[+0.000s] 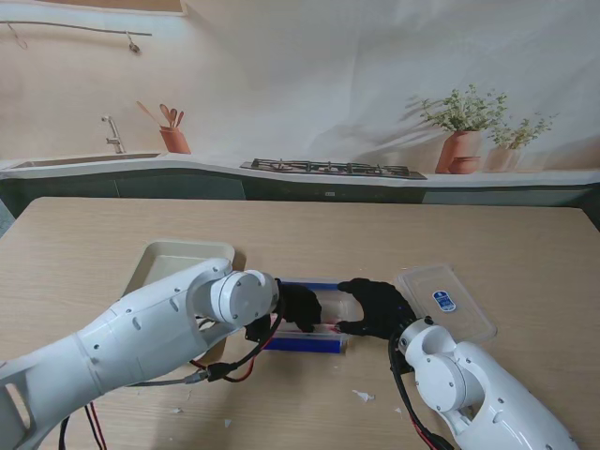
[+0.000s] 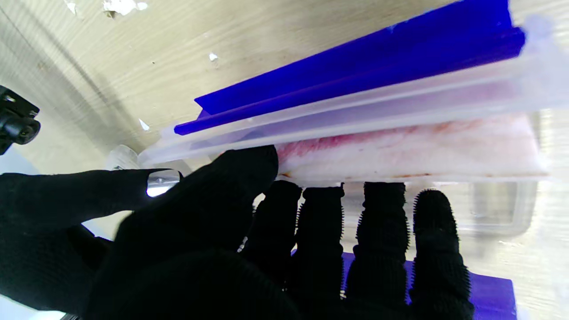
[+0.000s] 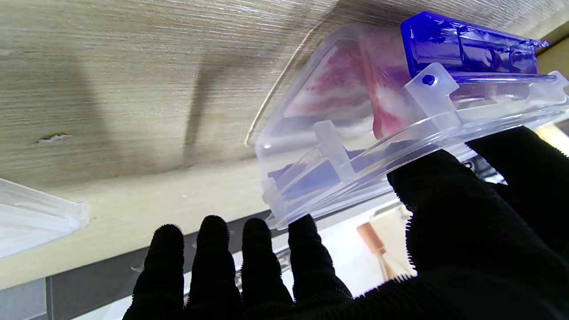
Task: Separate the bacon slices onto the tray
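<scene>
The beige tray (image 1: 176, 259) lies at the left, nothing visible in it. In the middle stands a clear box (image 1: 323, 323) with blue clips (image 2: 364, 71), holding a stack of pink-and-white bacon (image 2: 409, 149), also seen through the box's end as bacon (image 3: 338, 93). My left hand (image 1: 298, 306) reaches into the box. Its thumb (image 2: 240, 178) and fingers (image 2: 320, 213) close on the near end of the bacon. My right hand (image 1: 375, 307) holds the box's right end, with the thumb (image 3: 435, 195) on the rim and the fingers (image 3: 258, 249) at the corner.
The box's clear lid (image 1: 446, 300) lies to the right of my right hand. Small white scraps (image 1: 362, 396) dot the wood nearer to me. A red and black cable (image 1: 225, 370) hangs under my left forearm. The counter backdrop runs along the table's far edge.
</scene>
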Controlling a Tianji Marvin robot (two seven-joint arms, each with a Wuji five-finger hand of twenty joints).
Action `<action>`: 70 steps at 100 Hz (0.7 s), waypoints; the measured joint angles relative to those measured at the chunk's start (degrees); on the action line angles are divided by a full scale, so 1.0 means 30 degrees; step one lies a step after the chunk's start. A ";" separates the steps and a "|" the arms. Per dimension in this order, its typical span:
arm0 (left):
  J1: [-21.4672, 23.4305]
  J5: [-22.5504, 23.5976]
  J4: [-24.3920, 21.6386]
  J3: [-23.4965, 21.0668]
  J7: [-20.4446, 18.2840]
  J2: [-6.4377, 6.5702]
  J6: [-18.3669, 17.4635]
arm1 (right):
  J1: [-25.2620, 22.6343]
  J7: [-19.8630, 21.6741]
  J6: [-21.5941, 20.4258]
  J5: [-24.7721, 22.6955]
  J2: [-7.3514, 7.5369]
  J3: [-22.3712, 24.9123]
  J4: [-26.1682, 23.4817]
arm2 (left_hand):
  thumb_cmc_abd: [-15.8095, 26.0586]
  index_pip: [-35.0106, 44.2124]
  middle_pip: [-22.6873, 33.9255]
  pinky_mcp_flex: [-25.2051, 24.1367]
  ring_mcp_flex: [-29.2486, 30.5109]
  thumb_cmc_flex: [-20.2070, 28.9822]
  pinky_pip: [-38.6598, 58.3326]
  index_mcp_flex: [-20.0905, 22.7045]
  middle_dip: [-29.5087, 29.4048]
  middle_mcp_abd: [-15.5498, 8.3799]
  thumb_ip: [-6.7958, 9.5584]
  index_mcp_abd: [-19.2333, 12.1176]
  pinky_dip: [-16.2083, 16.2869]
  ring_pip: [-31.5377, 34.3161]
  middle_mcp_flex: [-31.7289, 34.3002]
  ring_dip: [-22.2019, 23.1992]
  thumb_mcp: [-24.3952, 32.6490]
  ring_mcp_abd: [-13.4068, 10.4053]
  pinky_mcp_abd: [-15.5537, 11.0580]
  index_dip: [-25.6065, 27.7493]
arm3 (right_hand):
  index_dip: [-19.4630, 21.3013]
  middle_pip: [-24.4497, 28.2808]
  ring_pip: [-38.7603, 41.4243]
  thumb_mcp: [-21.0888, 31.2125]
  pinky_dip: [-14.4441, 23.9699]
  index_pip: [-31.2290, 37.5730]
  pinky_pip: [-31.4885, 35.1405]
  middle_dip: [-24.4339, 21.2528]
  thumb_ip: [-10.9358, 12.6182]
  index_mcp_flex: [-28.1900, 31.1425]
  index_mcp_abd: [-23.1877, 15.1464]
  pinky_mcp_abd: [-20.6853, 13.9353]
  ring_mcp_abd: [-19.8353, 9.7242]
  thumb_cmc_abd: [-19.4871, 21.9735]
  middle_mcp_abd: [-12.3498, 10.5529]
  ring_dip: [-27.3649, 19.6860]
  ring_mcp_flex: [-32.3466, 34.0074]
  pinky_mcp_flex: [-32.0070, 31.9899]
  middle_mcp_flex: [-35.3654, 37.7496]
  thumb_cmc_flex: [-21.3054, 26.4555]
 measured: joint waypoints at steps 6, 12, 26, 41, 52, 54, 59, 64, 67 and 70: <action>-0.0048 0.0032 0.0045 0.0036 -0.0001 0.0000 -0.0063 | 0.0000 0.0000 0.0000 0.0000 0.0000 0.0000 0.0000 | -0.0342 0.0514 -0.0034 0.0095 0.0053 0.0006 0.0202 0.0000 0.0000 -0.0217 -0.0001 -0.0330 0.0040 0.0000 0.0193 -0.0001 0.0337 -0.0199 -0.0089 0.0189 | 0.0000 0.0000 0.0000 0.0000 0.0000 0.0000 0.0000 0.0000 0.0000 0.0000 0.0000 0.0000 0.0000 0.0000 0.0000 0.0000 0.0000 0.0000 0.0000 0.0000; -0.0094 0.0169 0.0102 0.0109 0.0001 0.0001 -0.0236 | 0.0000 0.0000 -0.0001 0.0000 0.0000 0.0001 0.0001 | -0.0521 0.1615 -0.0497 0.0151 0.0271 0.0062 0.0217 0.0000 0.0253 -0.0300 -0.0022 -0.0722 0.0053 0.0012 0.0651 -0.0002 0.0341 -0.0293 -0.0210 0.0196 | 0.0000 0.0000 0.0000 0.0000 0.0000 0.0000 0.0000 0.0000 0.0000 0.0000 0.0000 0.0000 0.0000 0.0000 0.0000 0.0000 0.0000 0.0000 0.0000 0.0000; -0.0068 0.0918 0.0166 0.0117 0.0290 0.0000 -0.0714 | 0.0002 0.0000 -0.0002 0.0000 0.0000 0.0002 0.0003 | -0.0834 0.3568 -0.1634 0.0517 0.0968 0.0861 0.0681 0.0243 0.1094 -0.0776 -0.0298 -0.1532 0.0319 0.0105 0.1945 -0.0002 0.0042 -0.0483 -0.0243 0.0643 | 0.0000 0.0000 0.0000 0.0000 0.0000 0.0000 0.0000 0.0000 0.0000 0.0000 0.0000 0.0000 0.0000 0.0000 0.0000 0.0000 0.0000 0.0000 0.0000 0.0000; 0.0250 0.1328 0.0171 -0.0266 0.0753 -0.0004 -0.0927 | 0.0010 0.0006 -0.0007 0.0004 0.0000 -0.0006 0.0012 | -0.0838 0.4479 -0.1665 0.0569 0.1213 0.1064 0.0692 0.0503 0.1501 -0.0783 -0.0514 -0.1545 0.0486 0.0135 0.2190 -0.0003 0.0033 -0.0625 -0.0247 0.1517 | 0.0000 0.0000 0.0000 0.0000 0.0000 0.0001 0.0000 0.0000 0.0000 0.0000 0.0000 0.0000 0.0000 0.0000 0.0000 0.0000 0.0000 0.0000 0.0000 0.0000; 0.0541 0.1727 0.0008 -0.0643 0.0879 0.0064 -0.0973 | 0.0011 0.0005 -0.0007 0.0011 0.0000 -0.0010 0.0015 | -0.0840 0.4747 -0.1668 0.0571 0.1213 0.1067 0.0692 0.0503 0.1572 -0.0786 -0.0514 -0.1547 0.0489 0.0258 0.2370 -0.0006 0.0032 -0.0627 -0.0247 0.2132 | 0.0000 0.0000 0.0000 0.0000 0.0000 0.0003 0.0000 0.0000 0.0000 0.0000 0.0000 0.0000 0.0000 0.0000 0.0000 0.0000 0.0000 0.0000 0.0000 0.0000; 0.0612 0.1820 -0.0060 -0.0741 0.0904 0.0092 -0.0986 | 0.0012 0.0005 -0.0007 0.0011 0.0000 -0.0012 0.0016 | -0.0840 0.4790 -0.1668 0.0571 0.1213 0.1066 0.0692 0.0503 0.1699 -0.0786 -0.0514 -0.1548 0.0489 0.0275 0.2371 -0.0005 0.0032 -0.0627 -0.0247 0.2265 | 0.0000 0.0000 0.0000 0.0000 0.0000 0.0003 0.0000 0.0000 0.0000 0.0000 0.0000 0.0000 0.0000 0.0000 0.0000 0.0000 0.0000 0.0000 0.0000 0.0000; 0.0782 0.2049 -0.0258 -0.0974 0.0945 0.0175 -0.1015 | 0.0017 0.0005 -0.0007 0.0011 0.0000 -0.0021 0.0020 | -0.0841 0.4888 -0.1668 0.0571 0.1213 0.1068 0.0692 0.0503 0.1740 -0.0785 -0.0514 -0.1547 0.0489 0.0281 0.2371 -0.0005 0.0031 -0.0627 -0.0248 0.2527 | 0.0000 0.0000 0.0000 0.0000 0.0000 0.0003 0.0000 0.0000 0.0000 0.0000 0.0000 0.0000 0.0000 0.0000 0.0000 0.0000 0.0000 0.0000 0.0000 0.0000; 0.0928 0.2293 -0.0522 -0.1166 0.0948 0.0295 -0.1073 | 0.0022 0.0005 -0.0007 0.0011 0.0001 -0.0029 0.0025 | -0.0845 0.4951 -0.1668 0.0571 0.1213 0.1067 0.0692 0.0482 0.1753 -0.0786 -0.0514 -0.1548 0.0490 0.0282 0.2371 -0.0005 0.0031 -0.0627 -0.0249 0.2775 | 0.0000 0.0000 0.0000 0.0000 0.0000 0.0003 0.0000 0.0000 0.0000 0.0000 0.0000 0.0000 0.0000 0.0000 0.0000 0.0000 0.0000 0.0000 0.0000 0.0000; 0.1012 0.2503 -0.0701 -0.1275 0.0948 0.0375 -0.1131 | 0.0024 0.0005 -0.0007 0.0011 0.0001 -0.0033 0.0027 | -0.0848 0.4957 -0.1668 0.0571 0.1213 0.1067 0.0692 0.0459 0.1754 -0.0785 -0.0514 -0.1547 0.0490 0.0285 0.2371 -0.0005 0.0031 -0.0627 -0.0249 0.2957 | 0.0000 0.0000 0.0000 0.0000 0.0000 0.0003 0.0000 0.0000 0.0000 0.0000 0.0000 0.0000 0.0000 0.0000 0.0000 0.0000 0.0000 0.0000 0.0000 0.0000; 0.1090 0.2764 -0.0886 -0.1372 0.0942 0.0457 -0.1223 | 0.0025 0.0005 -0.0007 0.0011 0.0001 -0.0035 0.0028 | -0.0851 0.4959 -0.1668 0.0571 0.1213 0.1067 0.0692 0.0455 0.1755 -0.0785 -0.0514 -0.1548 0.0490 0.0285 0.2371 -0.0005 0.0031 -0.0627 -0.0249 0.3086 | 0.0000 0.0000 0.0000 0.0000 0.0000 0.0003 0.0000 0.0000 0.0000 0.0000 0.0000 0.0000 0.0000 0.0000 0.0000 0.0000 0.0000 0.0000 0.0000 0.0000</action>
